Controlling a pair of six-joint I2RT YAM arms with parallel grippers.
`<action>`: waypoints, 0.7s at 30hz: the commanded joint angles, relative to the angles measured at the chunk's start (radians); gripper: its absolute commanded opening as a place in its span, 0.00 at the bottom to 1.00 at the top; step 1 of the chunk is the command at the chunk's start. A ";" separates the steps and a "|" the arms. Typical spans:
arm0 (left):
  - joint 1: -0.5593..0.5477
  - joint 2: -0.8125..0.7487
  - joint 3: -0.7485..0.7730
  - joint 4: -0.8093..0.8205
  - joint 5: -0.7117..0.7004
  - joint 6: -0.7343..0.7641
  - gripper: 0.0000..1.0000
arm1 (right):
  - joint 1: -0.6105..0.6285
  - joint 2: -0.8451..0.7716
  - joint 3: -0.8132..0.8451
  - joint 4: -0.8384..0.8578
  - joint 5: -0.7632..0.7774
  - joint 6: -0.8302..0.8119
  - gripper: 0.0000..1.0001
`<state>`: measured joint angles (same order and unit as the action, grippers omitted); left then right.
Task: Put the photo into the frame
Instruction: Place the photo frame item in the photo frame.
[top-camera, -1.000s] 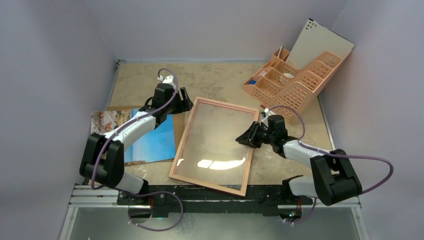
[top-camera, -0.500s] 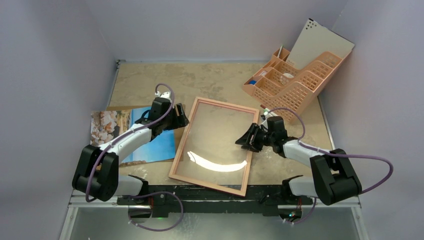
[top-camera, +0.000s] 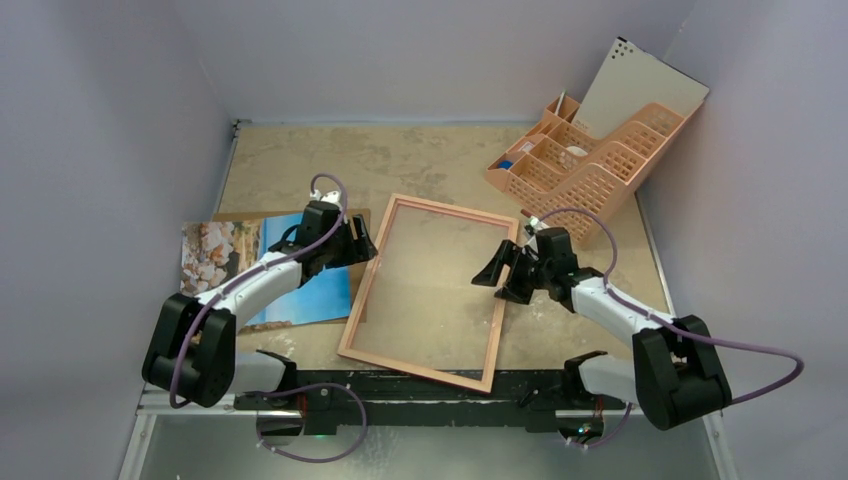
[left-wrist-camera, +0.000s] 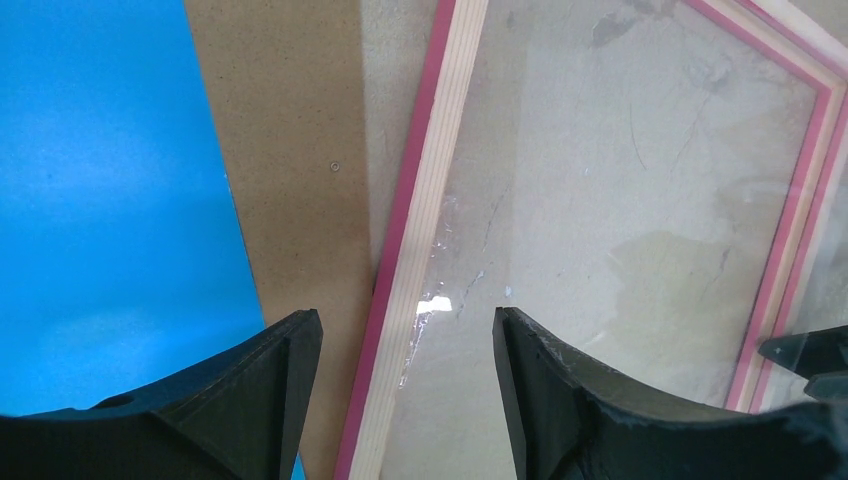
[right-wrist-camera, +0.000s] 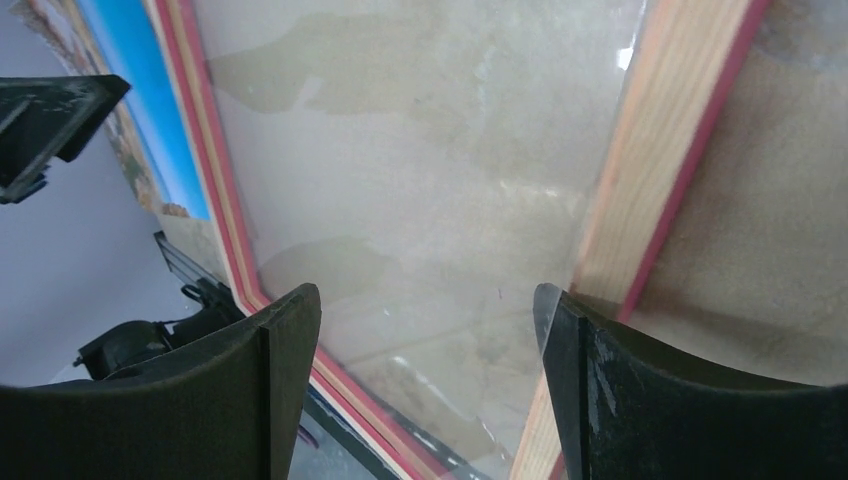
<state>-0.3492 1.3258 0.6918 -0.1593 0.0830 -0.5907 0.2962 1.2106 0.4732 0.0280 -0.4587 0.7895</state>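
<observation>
The frame (top-camera: 365, 292) lies flat at the table's middle with its pale wood reverse up and its pane showing the table through it. The photo (top-camera: 305, 290), blue sky and tan rocks, lies face up to its left on a brown backing board (top-camera: 358, 268). My left gripper (top-camera: 362, 243) is open, its fingers either side of the frame's left rail (left-wrist-camera: 430, 200) without touching it. In that wrist view the left gripper (left-wrist-camera: 405, 335) has the photo (left-wrist-camera: 100, 200) to its left. My right gripper (top-camera: 497, 275) hangs open over the frame's right rail (right-wrist-camera: 650, 160); nothing sits in the right gripper (right-wrist-camera: 425, 310).
A peach plastic desk organiser (top-camera: 585, 160) stands at the back right with a white perforated board (top-camera: 640, 95) leaning behind it. Lilac walls close in the table on three sides. The frame's near corner reaches the black rail (top-camera: 400, 385) at the front edge.
My right gripper has opened over the frame's right rail. The left gripper has come nearer and down over the left rail. The glare on the pane has gone.
</observation>
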 joint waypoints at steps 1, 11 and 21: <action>0.006 -0.030 0.017 -0.003 0.007 0.009 0.66 | 0.004 -0.015 0.026 -0.122 0.050 -0.036 0.80; 0.006 -0.016 0.014 0.013 0.017 0.006 0.66 | 0.004 -0.002 0.000 -0.062 0.045 -0.001 0.58; 0.006 -0.022 0.009 0.023 0.034 -0.009 0.66 | 0.003 0.068 0.046 -0.093 -0.027 -0.043 0.56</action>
<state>-0.3492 1.3216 0.6918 -0.1623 0.1017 -0.5907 0.2958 1.2575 0.4793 -0.0311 -0.4446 0.7799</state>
